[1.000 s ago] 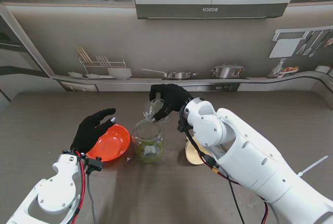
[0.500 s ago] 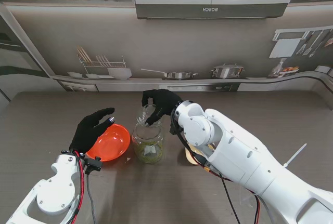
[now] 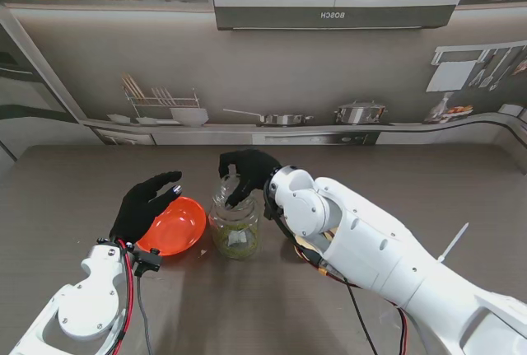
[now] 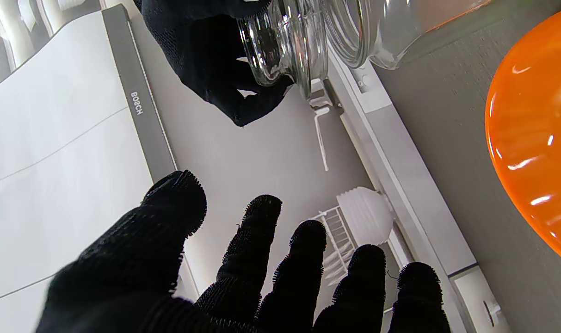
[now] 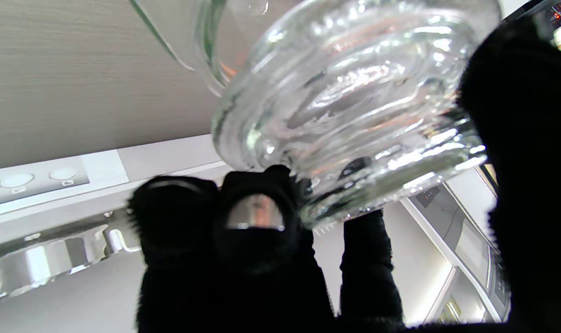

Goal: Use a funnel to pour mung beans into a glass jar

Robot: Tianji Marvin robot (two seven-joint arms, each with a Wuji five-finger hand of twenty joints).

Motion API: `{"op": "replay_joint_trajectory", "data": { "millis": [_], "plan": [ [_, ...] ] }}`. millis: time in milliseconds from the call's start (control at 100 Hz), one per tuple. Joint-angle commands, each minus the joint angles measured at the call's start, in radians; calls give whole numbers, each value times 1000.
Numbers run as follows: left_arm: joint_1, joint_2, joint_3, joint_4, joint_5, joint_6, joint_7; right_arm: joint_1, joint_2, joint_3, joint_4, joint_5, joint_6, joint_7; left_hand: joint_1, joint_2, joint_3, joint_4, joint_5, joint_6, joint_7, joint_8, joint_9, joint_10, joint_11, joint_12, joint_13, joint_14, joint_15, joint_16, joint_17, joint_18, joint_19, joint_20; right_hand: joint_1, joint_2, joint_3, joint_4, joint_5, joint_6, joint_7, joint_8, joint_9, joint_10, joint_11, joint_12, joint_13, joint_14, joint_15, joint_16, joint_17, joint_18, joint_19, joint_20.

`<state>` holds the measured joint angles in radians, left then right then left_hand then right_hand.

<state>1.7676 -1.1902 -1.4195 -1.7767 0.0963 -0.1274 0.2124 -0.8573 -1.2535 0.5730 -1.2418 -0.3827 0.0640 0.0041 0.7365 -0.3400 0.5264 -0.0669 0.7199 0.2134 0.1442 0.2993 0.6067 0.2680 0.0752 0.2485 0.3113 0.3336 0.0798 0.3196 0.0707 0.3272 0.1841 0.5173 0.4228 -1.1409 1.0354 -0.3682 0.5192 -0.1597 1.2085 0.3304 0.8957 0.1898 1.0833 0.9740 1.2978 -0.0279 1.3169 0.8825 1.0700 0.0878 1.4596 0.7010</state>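
The stand view shows the right hand [image 3: 247, 170] farther left than a second ago: then it held the clear glass lid [image 3: 228, 193] beside and beyond the glass jar [image 3: 235, 225], and now the lid is at the jar's mouth, apparently touching the rim. The black-gloved fingers [image 5: 257, 217] are closed around the lid, as the right wrist view confirms. The lid is held clearly tilted. The jar stands upright at the table's middle, greenish mung beans in its bottom. The left hand [image 3: 146, 205] has not moved; its fingers are spread and hold nothing, hovering over the far-left side of the orange bowl [image 3: 177, 225], which lies just left of the jar.
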Motion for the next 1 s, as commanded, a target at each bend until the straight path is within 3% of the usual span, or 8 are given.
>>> {"op": "replay_joint_trajectory", "data": {
  "millis": [0,400,530,760,990],
  "plan": [
    [4,-4,-1,-7,-3,1,-19,0,-4,-4,-12,-9,-1,14,-5,37,-15,-10,9,-1,4,2,-14,-3,-13,-3,-21,-1,-16,-13,-18,-36,-23,16,394,163,497,112,173,34,272,95,45,-199,15,-3,28,-180,36,12,22,-19,24,12],
    [4,-4,-1,-8,-3,1,-21,4,5,-20,-9,-37,-11,31,-5,38,-16,-10,14,3,6,2,-14,-3,-13,-3,-22,-2,-16,-13,-17,-36,-22,16,388,192,477,110,158,23,271,97,27,-211,18,-3,27,-161,38,7,12,10,-1,8],
    [3,-4,0,-8,-4,2,-21,9,10,-26,-10,-61,-21,34,-4,38,-16,-10,10,5,4,2,-15,-2,-14,-3,-22,-1,-16,-13,-18,-36,-23,16,377,250,432,104,133,-1,262,94,-9,-229,21,-4,26,-125,23,-14,-10,44,-38,12],
    [4,-4,-1,-8,-3,2,-22,17,14,-40,-5,-94,-41,29,-5,39,-17,-10,15,5,6,3,-14,0,-14,-3,-21,-2,-16,-13,-17,-35,-22,16,337,303,381,92,110,-39,239,75,-42,-243,0,-33,26,-111,-12,-47,-66,59,-63,39],
    [5,-3,-1,-10,-4,3,-23,27,12,-51,9,-103,-62,26,-5,39,-17,-10,17,7,6,3,-13,2,-14,-3,-22,-2,-16,-13,-17,-37,-22,16,294,297,376,86,72,-40,182,53,-84,-244,-32,-76,26,-101,-79,-93,-128,63,-74,67]
  ]
}}
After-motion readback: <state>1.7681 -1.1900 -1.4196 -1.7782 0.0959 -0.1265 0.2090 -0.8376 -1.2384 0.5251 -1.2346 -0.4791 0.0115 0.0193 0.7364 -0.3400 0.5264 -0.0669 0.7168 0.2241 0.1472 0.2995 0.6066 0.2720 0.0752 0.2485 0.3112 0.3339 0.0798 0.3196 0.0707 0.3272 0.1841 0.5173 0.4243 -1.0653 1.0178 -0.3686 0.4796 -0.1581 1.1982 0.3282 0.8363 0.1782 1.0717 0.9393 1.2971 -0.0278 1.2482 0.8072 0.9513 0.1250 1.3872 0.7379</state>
